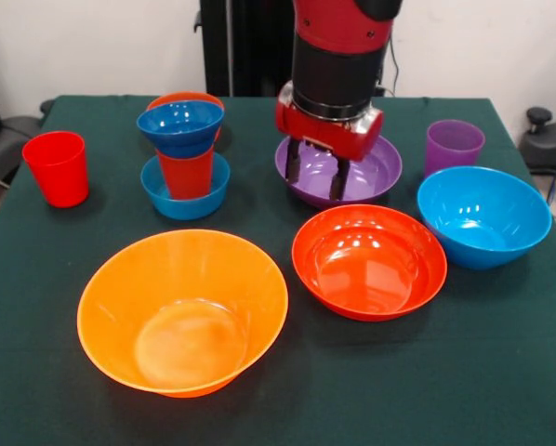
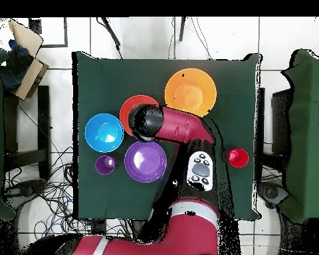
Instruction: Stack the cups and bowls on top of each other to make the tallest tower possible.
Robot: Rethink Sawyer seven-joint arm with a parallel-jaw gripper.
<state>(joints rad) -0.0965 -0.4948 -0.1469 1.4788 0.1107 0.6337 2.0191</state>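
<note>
Near purple bowl (image 1: pixel 371 177), gripper (image 1: pixel 316 172) open w/ nothing held, red-orange bowl (image 1: pixel 369 263) in front.

In the front view the arm (image 1: pixel 341 37) is running off the top edge. The gripper (image 1: pixel 316 172) is covering part of the purple bowl (image 1: pixel 376 172). An orange bowl (image 1: pixel 185 98) is peeking from behind the dark blue bowl (image 1: pixel 180 125). Overhead, the arm (image 2: pixel 179 126) is hiding that stack and part of the red-orange bowl (image 2: pixel 130 106).
</note>
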